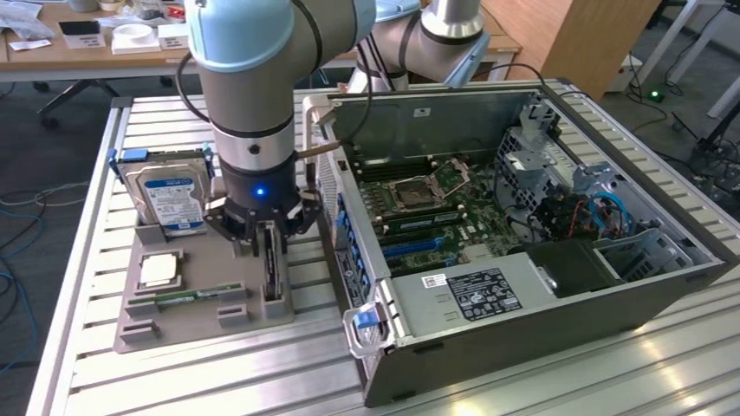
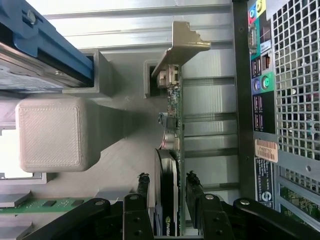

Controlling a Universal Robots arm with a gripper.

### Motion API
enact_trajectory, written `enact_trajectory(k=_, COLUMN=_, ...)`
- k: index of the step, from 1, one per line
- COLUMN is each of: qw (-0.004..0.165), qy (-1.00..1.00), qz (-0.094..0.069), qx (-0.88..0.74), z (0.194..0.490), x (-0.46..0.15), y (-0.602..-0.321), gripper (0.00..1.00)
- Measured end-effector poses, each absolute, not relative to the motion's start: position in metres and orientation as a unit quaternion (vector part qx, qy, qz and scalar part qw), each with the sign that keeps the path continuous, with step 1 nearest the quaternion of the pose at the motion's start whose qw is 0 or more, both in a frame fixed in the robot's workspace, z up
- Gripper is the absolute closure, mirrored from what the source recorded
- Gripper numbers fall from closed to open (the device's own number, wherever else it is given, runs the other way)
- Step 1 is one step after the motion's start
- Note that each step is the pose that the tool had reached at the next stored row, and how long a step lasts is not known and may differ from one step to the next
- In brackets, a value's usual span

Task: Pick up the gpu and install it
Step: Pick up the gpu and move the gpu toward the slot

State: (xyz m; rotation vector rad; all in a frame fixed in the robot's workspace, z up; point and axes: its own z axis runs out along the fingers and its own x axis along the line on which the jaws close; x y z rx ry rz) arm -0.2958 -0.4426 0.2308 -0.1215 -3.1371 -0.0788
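Exterior view: your gripper [image 1: 269, 245] sits low over the grey fixture tray [image 1: 191, 322], directly above the gpu [image 1: 273, 279]. The card stands on edge in its tray slot, straight below the tool. The hard drive [image 1: 168, 199] is just beside the tool on the exterior view's left. The open PC case [image 1: 521, 234] is close on the exterior view's right.

Wrist view: the gripper [image 2: 167, 175] straddles the gpu [image 2: 175, 120]. The fingers [image 2: 143, 190] sit one on each face, with a thin gap on both sides. I read that as released, not clamped. The card runs away from the tool, with the metal end bracket [image 2: 182, 45] at the far end, over the tray [image 2: 125, 150]. The case's rear I/O panel [image 2: 262, 85] runs alongside.

Handling, my judgement:
- It looks light and stiff, basically a thin board plus cooler.
- It looks fragile, since small parts stand proud along the exposed edge, so don't pinch those.
- Take hold across the two flat faces near mid-length, where the tool is now.
- The shroud face is smooth plastic and could slip, so grip firmly but don't crush it.
- Keep it vertical, because tilting it in the slot could bind it.
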Motion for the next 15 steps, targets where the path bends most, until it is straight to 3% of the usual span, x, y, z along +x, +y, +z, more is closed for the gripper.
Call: enact_trajectory(k=15, qw=0.001, qy=-0.999, qz=-0.025, qx=-0.039, z=0.2285, x=-0.2959, y=-0.4418, gripper=0.59)
